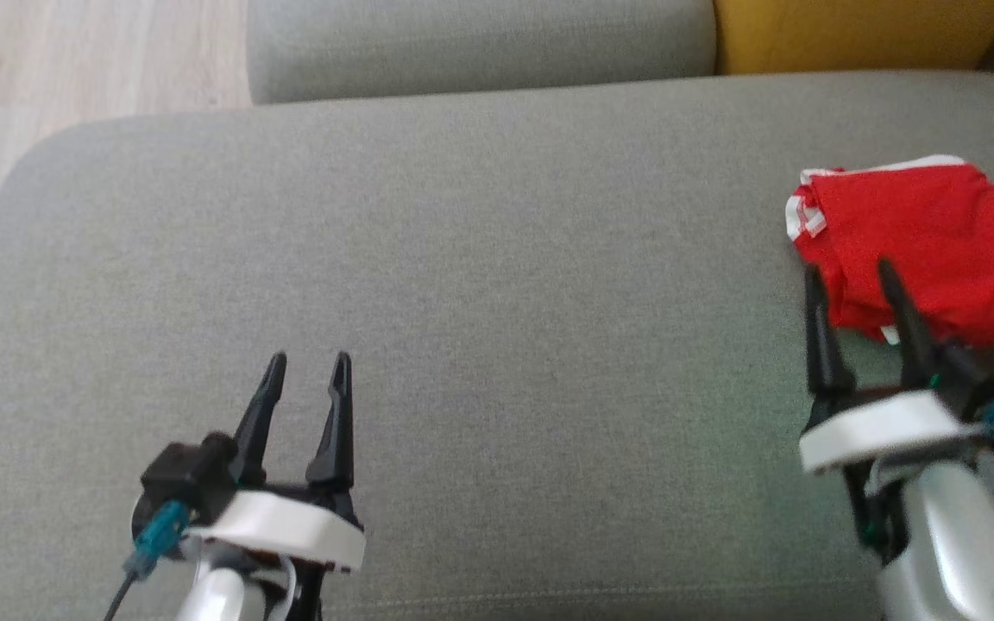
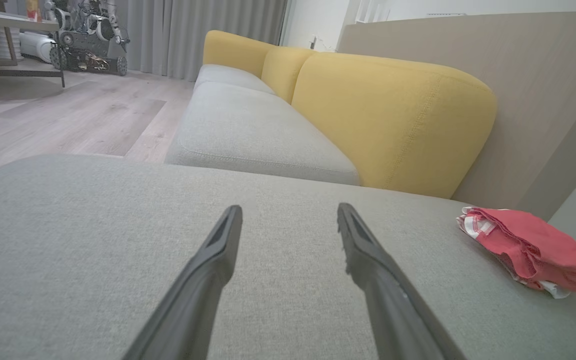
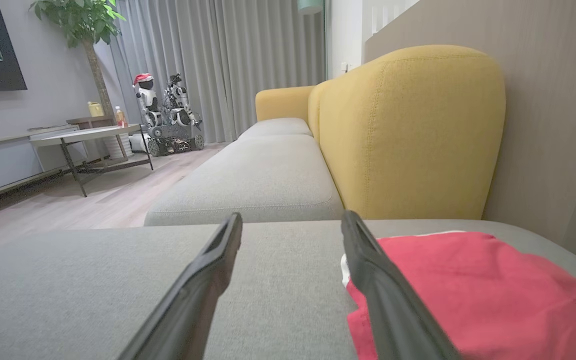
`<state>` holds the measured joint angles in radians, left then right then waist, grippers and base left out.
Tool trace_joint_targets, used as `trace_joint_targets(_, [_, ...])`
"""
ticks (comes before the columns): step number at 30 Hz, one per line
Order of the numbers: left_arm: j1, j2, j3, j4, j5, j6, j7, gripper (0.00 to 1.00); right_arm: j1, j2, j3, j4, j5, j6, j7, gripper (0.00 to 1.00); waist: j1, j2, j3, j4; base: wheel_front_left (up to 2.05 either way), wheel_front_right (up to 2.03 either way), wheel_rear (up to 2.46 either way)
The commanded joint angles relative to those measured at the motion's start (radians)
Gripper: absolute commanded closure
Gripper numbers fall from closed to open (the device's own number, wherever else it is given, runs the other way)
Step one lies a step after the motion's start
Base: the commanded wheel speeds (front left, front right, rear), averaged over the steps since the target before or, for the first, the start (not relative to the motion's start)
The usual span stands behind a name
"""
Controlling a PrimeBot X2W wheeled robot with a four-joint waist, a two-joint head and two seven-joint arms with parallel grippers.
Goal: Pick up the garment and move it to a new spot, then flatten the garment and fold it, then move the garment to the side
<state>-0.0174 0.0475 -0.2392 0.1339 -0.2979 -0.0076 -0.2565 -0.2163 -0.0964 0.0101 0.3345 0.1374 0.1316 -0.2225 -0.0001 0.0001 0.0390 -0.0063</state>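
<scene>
The right tool [image 1: 849,269] stands open, fingers spread, gripping nothing. Its tips sit at the near edge of the garment [image 1: 928,233]; whether they touch the cloth I cannot tell. In the right wrist view one finger [image 3: 383,295] overlaps the fabric's left border. The garment, red with white trim, lies folded at the right end of the grey cushion [image 1: 497,259]. The left tool [image 1: 309,355] is open too and empty, low over the cushion, well apart from the garment. Behind the cushion rises a yellow backrest [image 1: 851,34].
</scene>
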Motion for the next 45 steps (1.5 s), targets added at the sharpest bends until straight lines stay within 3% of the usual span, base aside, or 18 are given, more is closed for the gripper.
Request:
trace_joint_targets(1, [-0.017,0.003,0.042,-0.033,-0.008,-0.002,-0.005,0.0,0.0,0.012,0.027,-0.049,-0.021,-0.001,-0.02,0.0,0.0001,-0.0001,-0.02,0.005,0.0,0.0,0.0])
trace_joint_targets(9, [0.024,0.003,0.053,-0.035,-0.004,-0.013,-0.005,0.0,0.092,0.041,0.019,-0.089,-0.063,-0.001,-0.037,0.0,0.0001,-0.0001,-0.031,0.006,0.0,0.0,0.0])
trace_joint_targets(13, [0.028,0.003,0.075,-0.054,0.02,0.039,-0.005,0.0,0.102,0.044,0.018,-0.097,-0.071,-0.001,-0.038,0.0,0.0001,-0.0001,-0.029,0.005,0.0,0.0,0.0])
trace_joint_targets(15, [0.028,0.003,0.072,-0.051,0.013,0.044,-0.005,0.0,0.101,0.045,0.018,-0.102,-0.072,-0.001,-0.039,0.0,0.0001,-0.0001,-0.029,0.004,0.0,0.0,0.0])
trace_joint_targets(35, [0.031,0.003,0.099,-0.066,-0.009,-0.011,-0.005,0.0,0.102,0.046,0.025,-0.105,-0.073,-0.001,-0.039,0.0,0.0001,-0.0001,-0.028,0.011,0.0,0.0,0.0])
trace_joint_targets(45, [0.04,0.003,0.107,-0.045,-0.04,-0.011,-0.005,0.0,0.096,0.046,0.033,-0.093,-0.067,-0.001,-0.039,0.0,0.0001,-0.0001,-0.03,0.008,0.0,0.0,0.0])
